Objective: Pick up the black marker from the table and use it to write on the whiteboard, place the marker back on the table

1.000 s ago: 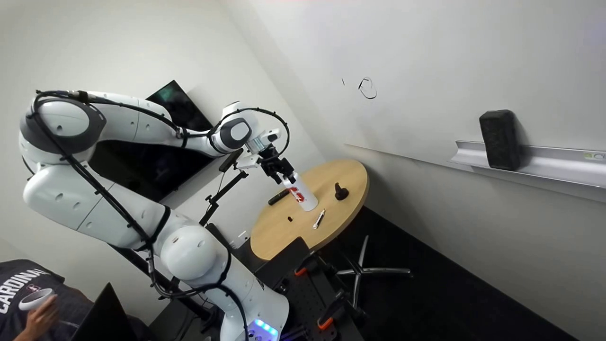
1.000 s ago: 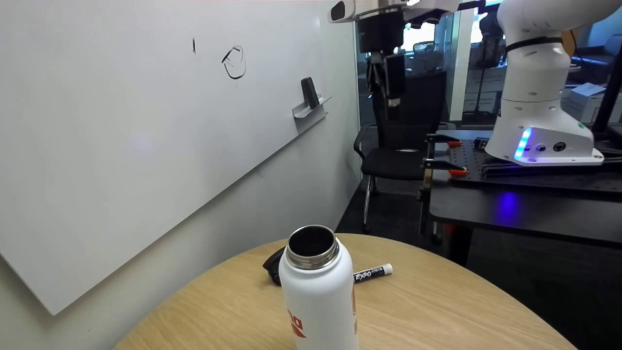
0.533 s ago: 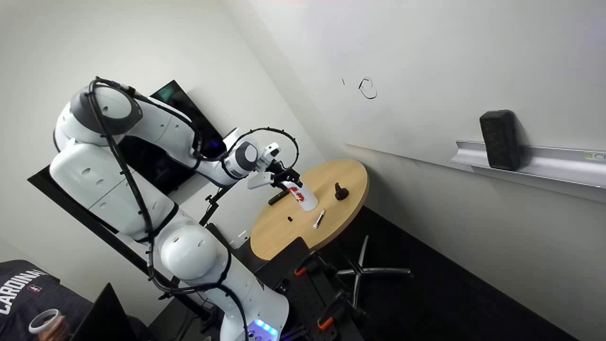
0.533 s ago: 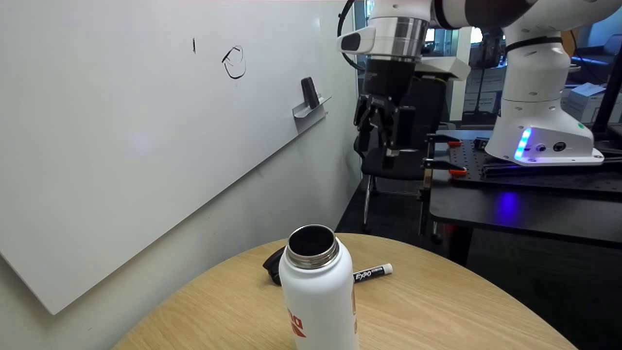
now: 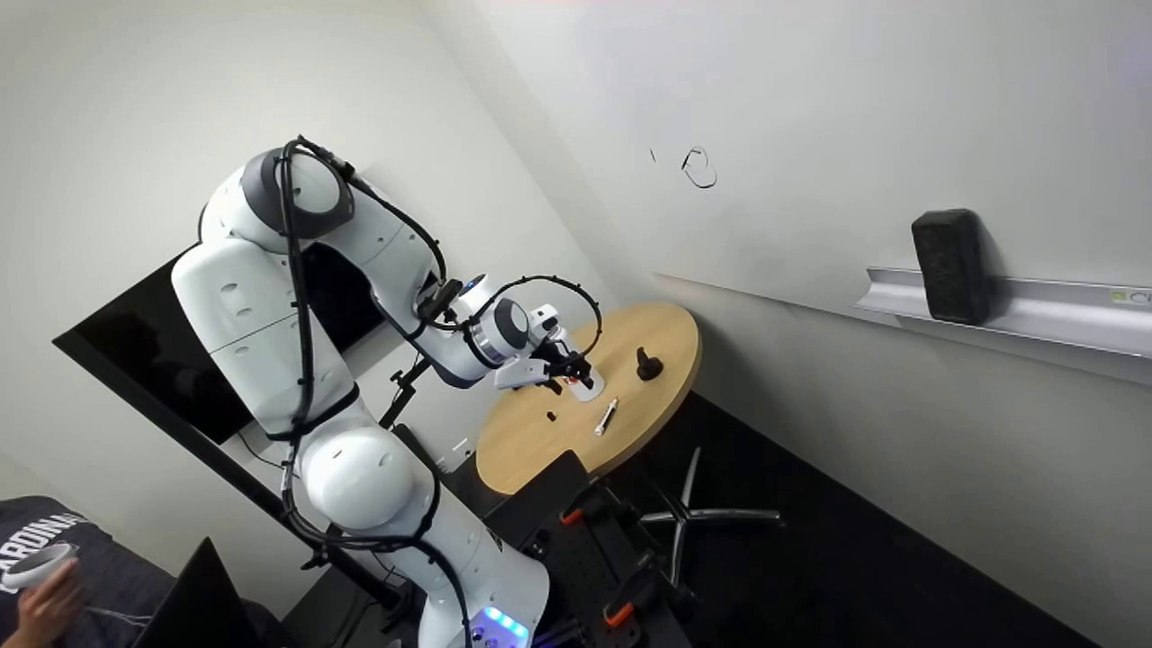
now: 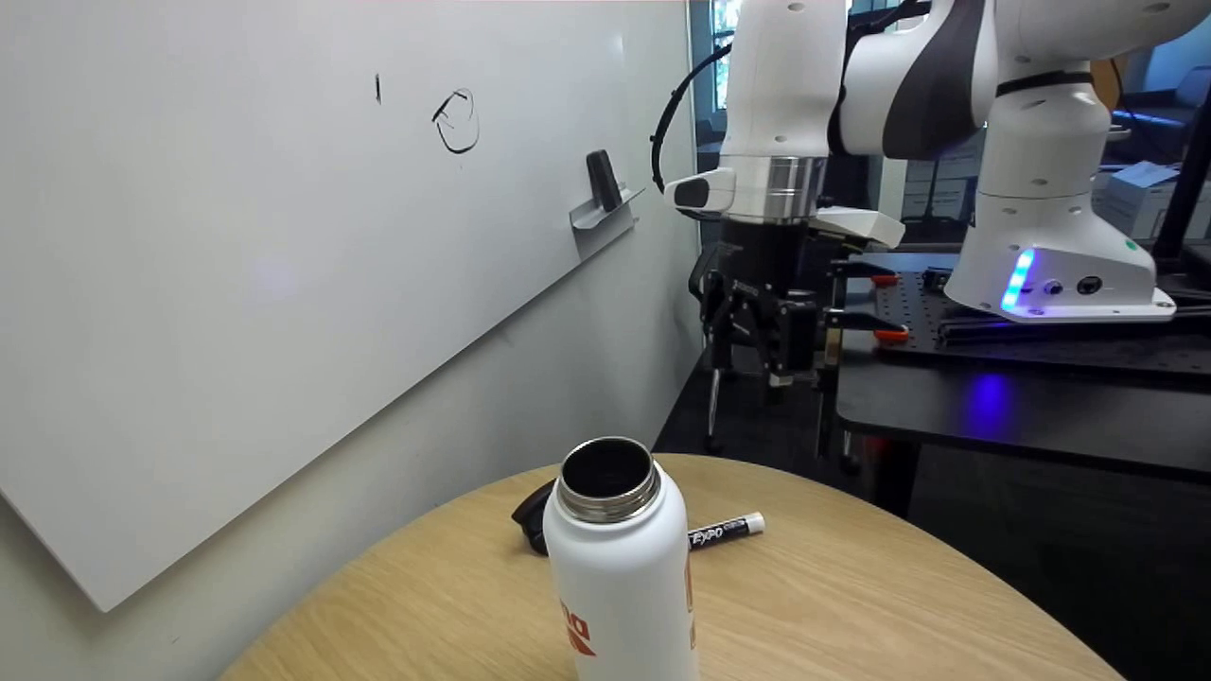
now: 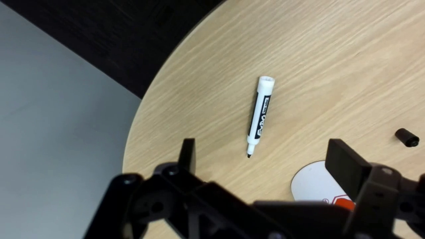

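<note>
The marker (image 7: 260,113) has a white body, a black label and a bare black tip. It lies on the round wooden table (image 7: 332,66), also in both exterior views (image 5: 607,418) (image 6: 726,532); the bottle partly hides it in an exterior view. My gripper (image 7: 260,142) is open and empty above the table. In the wrist view the marker's tip points between the fingers, not touching them. The gripper shows in both exterior views (image 5: 571,384) (image 6: 750,369). The whiteboard (image 5: 810,135) bears a small black loop and a short stroke, seen also in an exterior view (image 6: 284,236).
A white bottle with a red logo (image 6: 620,586) stands open on the table, partly behind a finger in the wrist view (image 7: 315,181). A small black cap (image 7: 407,137) lies near the marker. A black lid (image 5: 648,366) is by the wall side. A black eraser (image 5: 951,265) stands on the ledge.
My arm has bent forward and the gripper has come down toward the table, moving right and down in an exterior view. The fingers stay open. The marker and bottle have not moved.
</note>
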`<act>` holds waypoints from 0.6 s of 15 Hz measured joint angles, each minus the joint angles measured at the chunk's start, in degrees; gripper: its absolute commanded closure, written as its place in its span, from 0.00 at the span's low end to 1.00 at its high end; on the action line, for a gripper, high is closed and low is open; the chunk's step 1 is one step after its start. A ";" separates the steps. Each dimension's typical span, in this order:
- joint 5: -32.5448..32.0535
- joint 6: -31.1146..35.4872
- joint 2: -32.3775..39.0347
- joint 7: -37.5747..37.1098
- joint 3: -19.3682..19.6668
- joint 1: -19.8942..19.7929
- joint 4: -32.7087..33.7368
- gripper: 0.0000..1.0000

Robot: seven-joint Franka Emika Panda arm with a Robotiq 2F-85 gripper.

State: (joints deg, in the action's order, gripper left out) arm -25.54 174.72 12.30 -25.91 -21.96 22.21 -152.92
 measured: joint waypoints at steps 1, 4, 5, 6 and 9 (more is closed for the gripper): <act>0.00 0.00 0.27 -0.03 0.02 0.15 0.32 0.00; 0.00 0.00 0.30 -0.09 0.01 0.43 0.53 0.00; 0.00 -0.02 0.34 -0.09 0.14 0.54 0.54 0.00; -0.13 -0.05 0.35 -0.55 0.82 1.20 0.66 0.00; -3.59 -0.11 0.45 -6.84 6.57 7.07 2.24 0.00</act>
State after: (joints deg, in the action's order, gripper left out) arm -29.13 174.61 12.74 -32.74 -15.39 29.28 -150.68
